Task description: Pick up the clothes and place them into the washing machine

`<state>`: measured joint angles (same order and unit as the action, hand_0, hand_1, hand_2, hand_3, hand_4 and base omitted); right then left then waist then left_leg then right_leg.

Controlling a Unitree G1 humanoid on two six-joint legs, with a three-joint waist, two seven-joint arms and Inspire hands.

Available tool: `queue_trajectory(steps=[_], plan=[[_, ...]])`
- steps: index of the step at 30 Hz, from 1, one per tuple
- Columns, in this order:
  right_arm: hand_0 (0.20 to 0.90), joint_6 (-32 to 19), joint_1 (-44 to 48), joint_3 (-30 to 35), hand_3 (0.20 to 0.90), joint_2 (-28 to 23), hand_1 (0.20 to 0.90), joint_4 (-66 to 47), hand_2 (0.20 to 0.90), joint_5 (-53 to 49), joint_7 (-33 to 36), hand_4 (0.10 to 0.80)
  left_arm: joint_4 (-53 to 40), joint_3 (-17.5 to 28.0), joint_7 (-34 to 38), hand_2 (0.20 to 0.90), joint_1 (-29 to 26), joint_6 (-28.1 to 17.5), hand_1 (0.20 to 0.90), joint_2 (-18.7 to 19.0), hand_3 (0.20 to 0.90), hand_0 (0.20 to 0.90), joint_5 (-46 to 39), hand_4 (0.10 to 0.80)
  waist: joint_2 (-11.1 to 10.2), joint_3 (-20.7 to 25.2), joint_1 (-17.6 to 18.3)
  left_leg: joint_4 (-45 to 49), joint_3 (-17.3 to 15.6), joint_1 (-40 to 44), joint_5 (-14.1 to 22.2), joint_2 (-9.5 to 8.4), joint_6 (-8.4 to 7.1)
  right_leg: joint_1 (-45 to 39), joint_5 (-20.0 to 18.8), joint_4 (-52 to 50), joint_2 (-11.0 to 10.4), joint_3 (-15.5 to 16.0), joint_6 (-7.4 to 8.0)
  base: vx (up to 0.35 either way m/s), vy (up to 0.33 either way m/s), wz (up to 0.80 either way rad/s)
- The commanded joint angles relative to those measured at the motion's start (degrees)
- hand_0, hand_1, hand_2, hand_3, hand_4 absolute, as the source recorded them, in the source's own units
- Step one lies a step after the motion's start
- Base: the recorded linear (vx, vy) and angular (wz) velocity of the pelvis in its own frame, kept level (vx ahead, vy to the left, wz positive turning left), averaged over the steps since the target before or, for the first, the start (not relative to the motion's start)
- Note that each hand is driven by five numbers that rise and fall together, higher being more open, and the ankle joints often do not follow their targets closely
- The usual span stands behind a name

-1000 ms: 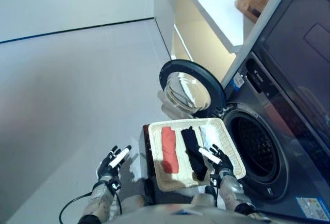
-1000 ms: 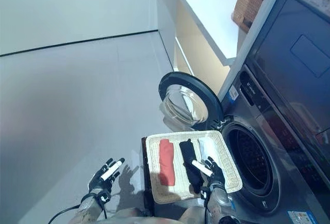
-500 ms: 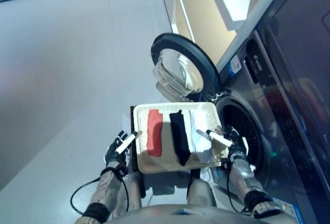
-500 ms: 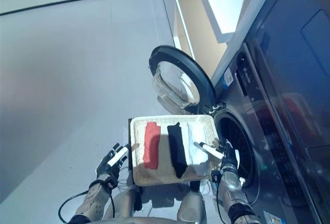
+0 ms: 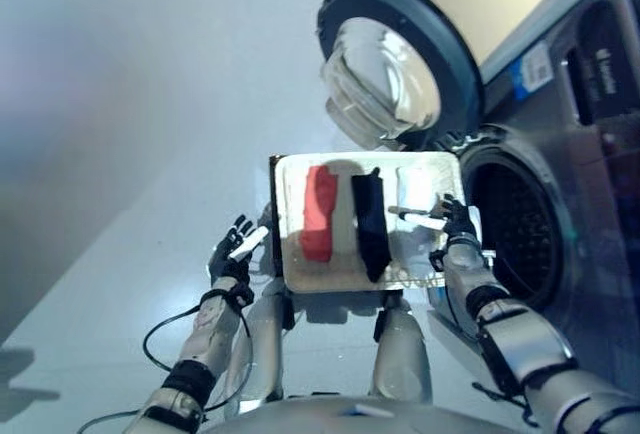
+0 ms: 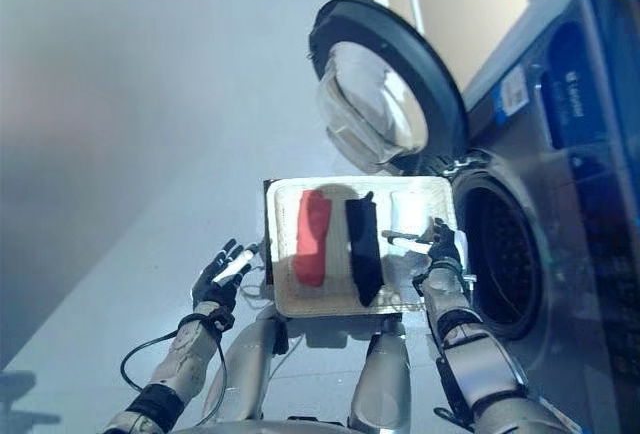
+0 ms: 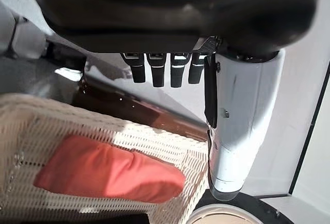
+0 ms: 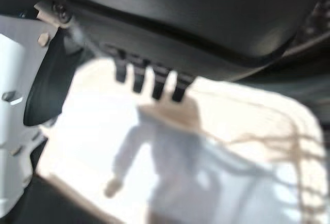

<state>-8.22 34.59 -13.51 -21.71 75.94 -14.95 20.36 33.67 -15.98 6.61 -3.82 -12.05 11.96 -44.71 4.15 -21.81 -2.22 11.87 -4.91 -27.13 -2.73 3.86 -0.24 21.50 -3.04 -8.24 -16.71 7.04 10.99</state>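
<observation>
A shallow wicker tray (image 5: pixel 285 216) sat in front of the washing machine (image 5: pixel 590 154), whose round door (image 5: pixel 395 64) stood open beside the drum opening (image 5: pixel 515 219). In the tray lay 3 folded clothes side by side: a red piece (image 5: pixel 318 212), a black piece (image 5: pixel 371 224) and a white piece (image 5: pixel 413 186). The right hand (image 5: pixel 453 226) hovered over the tray's right edge near the white piece, fingers straight and holding nothing. The left hand (image 5: pixel 232 252) hung just beside the tray's left edge, fingers spread and empty.

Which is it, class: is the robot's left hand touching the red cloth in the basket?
Apart. In the left eye view the left hand hangs open outside the basket, with bare floor between it and the red cloth.
</observation>
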Motion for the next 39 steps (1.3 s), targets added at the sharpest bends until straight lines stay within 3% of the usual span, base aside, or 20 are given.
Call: queue_trajectory(steps=[1, 15, 24, 25, 28, 29, 30, 31, 32, 33, 39], plan=[[0.9, -0.66, 1.82, -0.17, 0.9, -4.95, 0.9, -0.53, 0.9, 1.95, 3.38, 0.8, -8.03, -1.05, -1.48, 0.9, 3.36, -4.13, 0.9, 3.13, 0.9, 0.9, 1.66, 0.8, 0.1, 2.84, -0.71, 8.56, 4.48, -4.77, 4.21, 2.57, -4.92, 2.07, -0.52, -5.98, -3.99, -2.74, 0.72, -0.059, 0.049, 0.05], [0.9, 4.87, 5.25, -1.28, 0.9, -5.1, 0.9, 8.02, 0.9, 7.3, 3.68, 0.8, -12.86, -2.47, -1.94, 0.9, 3.83, -3.47, 0.9, 4.6, 0.9, 0.9, 0.35, 0.8, 2.31, 1.48, -2.3, 18.23, 6.32, -14.11, 7.15, 0.88, -3.68, 11.22, 2.84, -15.59, -4.2, -5.57, -0.37, -0.049, 0.029, 0.04], [0.9, 10.54, 5.94, -1.45, 0.9, -8.53, 0.9, 13.48, 0.9, 15.15, 0.13, 0.8, -17.06, -3.06, -4.36, 0.9, 6.19, -1.23, 0.9, 5.72, 0.9, 0.9, 0.92, 0.8, 5.6, 1.9, -5.37, 24.48, 7.45, -20.67, 8.83, -0.64, -2.62, 18.03, 6.59, -24.19, -5.81, -6.66, -1.17, -0.021, 0.011, 0.11], [0.9, 11.03, 5.95, -1.57, 0.9, -9.86, 0.9, 13.76, 0.9, 16.27, -0.14, 0.8, -17.61, -2.95, -4.54, 0.9, 6.21, -1.2, 0.9, 6.04, 0.9, 0.9, 1.07, 0.8, 6.31, 1.95, -5.78, 26.08, 7.68, -21.25, 11.19, -0.89, -2.89, 19.06, 9.25, -26.62, -6.07, -7.33, -1.01, 0.043, -0.005, 0.12], [0.9, 12.47, 6.47, -2.33, 0.9, -11.56, 0.9, 14.93, 0.9, 19.03, -1.25, 0.8, -19.43, -2.67, -4.7, 0.9, 6.63, -1.05, 0.9, 6.28, 0.9, 0.9, 1.26, 0.8, 7.27, 2.35, -6.71, 27.0, 7.6, -23.0, 11.22, -1.29, -2.7, 21.38, 9.66, -28.33, -6.56, -7.84, -1.08, -0.007, 0.013, 0.18], [0.634, 12.47, 6.48, -2.34, 0.634, -11.57, 0.634, 14.95, 0.634, 19.04, -1.26, 0.61, -19.45, -2.67, -4.69, 0.9, 6.65, -1.03, 0.9, 6.28, 0.9, 0.9, 1.26, 0.8, 7.26, 2.39, -6.73, 27.04, 7.59, -23.07, 11.23, -1.29, -2.7, 21.46, 9.67, -28.37, -6.56, -7.87, -1.07, -0.034, 0.008, 0.16], [0.634, 13.04, 6.7, -2.72, 0.634, -12.46, 0.634, 15.52, 0.634, 20.43, -1.66, 0.61, -20.31, -2.56, -4.73, 0.9, 7.01, -0.91, 0.9, 6.26, 0.9, 0.9, 1.29, 0.8, 7.71, 2.48, -7.12, 27.54, 7.47, -23.83, 11.31, -1.56, -2.6, 22.44, 9.91, -28.99, -6.77, -8.12, -1.11, -0.028, 0.003, 0.06], [0.329, 13.35, 6.68, -2.51, 0.329, -12.93, 0.329, 15.73, 0.329, 20.74, -1.87, 0.392, -20.77, -2.48, -4.79, 0.9, 7.25, -0.82, 0.9, 6.14, 0.9, 0.9, 1.32, 0.8, 7.92, 2.66, -7.31, 28.01, 7.43, -24.36, 11.42, -1.58, -2.5, 23.08, 10.11, -29.59, -6.91, -8.41, -1.13, -0.037, -0.003, 0.0], [0.26, 13.74, 6.67, -2.34, 0.26, -13.66, 0.26, 16.03, 0.26, 21.34, -2.11, 0.343, -21.12, -2.23, -4.95, 0.9, 7.48, -0.69, 0.9, 6.08, 0.9, 0.9, 1.17, 0.8, 8.23, 2.76, -7.58, 28.57, 7.47, -24.95, 11.46, -1.74, -2.42, 23.89, 10.47, -30.61, -7.06, -8.66, -1.2, 0.0, 0.0, 0.0], [0.2, 13.99, 6.4, -1.99, 0.2, -14.13, 0.2, 16.28, 0.2, 21.54, -2.18, 0.3, -21.47, -2.15, -5.12, 0.9, 7.64, -0.73, 0.9, 6.02, 0.9, 0.9, 0.93, 0.8, 8.47, 2.93, -7.73, 29.06, 7.49, -25.36, 11.62, -1.95, -2.34, 24.39, 10.92, -31.5, -7.2, -9.06, -1.27, -0.012, 0.004, 0.12], [0.2, 14.52, 3.82, -0.34, 0.2, -16.37, 0.2, 16.7, 0.2, 21.71, -3.04, 0.3, -21.96, -1.77, -5.37, 0.9, 8.09, -0.64, 0.9, 5.55, 0.9, 0.9, 0.12, 0.8, 8.99, 3.41, -7.93, 30.38, 8.1, -26.37, 12.04, -2.18, -2.38, 25.87, 12.45, -34.16, -7.72, -9.66, -1.65, 0.004, -0.014, 0.1]])
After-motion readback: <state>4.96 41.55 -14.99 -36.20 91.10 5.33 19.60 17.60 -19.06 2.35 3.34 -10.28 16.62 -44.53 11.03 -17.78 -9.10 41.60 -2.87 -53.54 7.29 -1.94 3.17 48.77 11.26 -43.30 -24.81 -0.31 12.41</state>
